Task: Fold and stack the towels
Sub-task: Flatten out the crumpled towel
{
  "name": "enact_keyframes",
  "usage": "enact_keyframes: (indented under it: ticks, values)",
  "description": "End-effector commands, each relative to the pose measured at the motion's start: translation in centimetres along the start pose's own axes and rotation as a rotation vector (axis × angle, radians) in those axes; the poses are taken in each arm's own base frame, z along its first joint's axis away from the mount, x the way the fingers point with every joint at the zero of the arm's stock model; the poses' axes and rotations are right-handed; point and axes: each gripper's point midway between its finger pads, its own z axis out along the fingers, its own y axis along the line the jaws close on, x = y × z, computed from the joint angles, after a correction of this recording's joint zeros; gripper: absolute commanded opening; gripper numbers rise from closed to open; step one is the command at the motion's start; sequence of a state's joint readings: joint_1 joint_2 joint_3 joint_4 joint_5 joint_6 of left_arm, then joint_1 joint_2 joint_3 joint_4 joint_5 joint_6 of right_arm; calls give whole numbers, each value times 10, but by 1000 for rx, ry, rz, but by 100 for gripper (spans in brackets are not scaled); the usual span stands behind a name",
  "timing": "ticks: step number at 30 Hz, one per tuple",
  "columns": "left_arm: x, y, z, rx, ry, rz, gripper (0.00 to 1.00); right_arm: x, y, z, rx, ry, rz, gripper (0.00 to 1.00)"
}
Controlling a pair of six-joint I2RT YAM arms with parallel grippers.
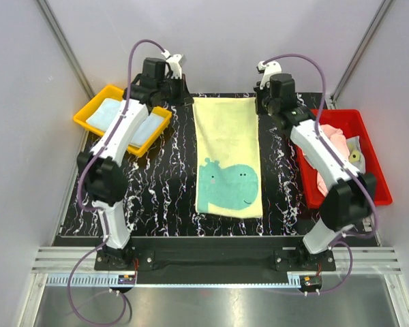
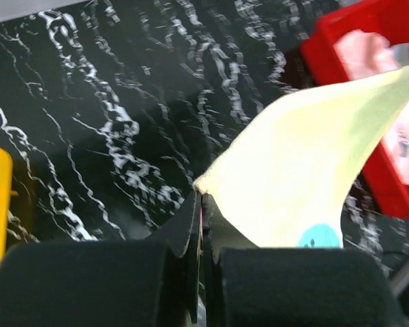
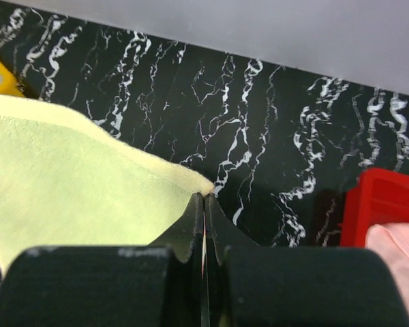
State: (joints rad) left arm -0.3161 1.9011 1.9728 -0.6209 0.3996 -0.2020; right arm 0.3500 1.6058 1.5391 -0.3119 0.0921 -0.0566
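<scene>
Top external view: the pale yellow hippo towel (image 1: 228,153) is held up over the marbled table (image 1: 157,191), long axis running twelve to six. The left gripper (image 1: 191,101) clamps its eleven-o'clock corner and the right gripper (image 1: 258,103) its one-o'clock corner. The free hem lies toward six.

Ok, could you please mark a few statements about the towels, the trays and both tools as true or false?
1. The left tool is shut on a corner of the yellow towel. True.
2. The right tool hangs open, holding nothing. False: it is shut on the same towel's other far corner.
3. A pink towel lies in the red tray. True.
4. The yellow tray holds nothing. False: a light blue towel lies in it.
</scene>
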Motion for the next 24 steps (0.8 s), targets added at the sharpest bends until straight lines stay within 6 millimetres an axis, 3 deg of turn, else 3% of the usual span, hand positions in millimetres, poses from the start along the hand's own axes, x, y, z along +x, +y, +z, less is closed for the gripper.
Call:
enact_keyframes:
  ticks: [1, 2, 3, 4, 6, 13, 15, 17, 18, 19, 20, 21, 22, 23, 24]
  values:
    - [-41, 2, 19, 63, -121, 103, 0, -30, 6, 43, -93, -111, -6, 0]
    - [-32, 16, 39, 52, -100, 92, 0, -35, 4, 51, -93, -124, -5, 0]
    - [-43, 21, 41, 50, -126, 93, 0, -34, -1, 60, -87, -123, 0, 0]
    - [-45, 26, 48, 56, -137, 93, 0, -24, -1, 75, -99, -105, 2, 0]
    - [-47, 34, 60, 65, -155, 94, 0, -24, -5, 90, -118, -112, 9, 0]
    - [-30, 43, 81, 97, -147, 126, 0, -4, -3, 111, -155, -99, -18, 0]
    - [-13, 46, 84, 98, -109, 124, 0, 9, -5, 112, -149, -74, -15, 0]
    - [-11, 43, 72, 90, -111, 135, 0, 24, -7, 109, -134, -39, -22, 0]
    - [6, 47, 72, 82, -84, 135, 0, 23, -12, 102, -114, -38, -31, 0]
    - [4, 42, 60, 79, -98, 151, 0, 29, -13, 99, -105, -22, -34, 0]
    - [24, 47, 60, 66, -61, 139, 0, 44, -14, 95, -99, 10, -40, 0]
    - [31, 48, 56, 64, -50, 150, 0, 49, -17, 92, -89, 21, -49, 0]
    - [36, 46, 52, 68, -41, 154, 0, 46, -19, 82, -73, 15, -50, 0]
    - [46, 43, 44, 73, -24, 154, 0, 60, -21, 78, -64, 46, -48, 0]
    - [53, 40, 40, 85, -9, 161, 0, 57, -22, 69, -53, 38, -30, 0]
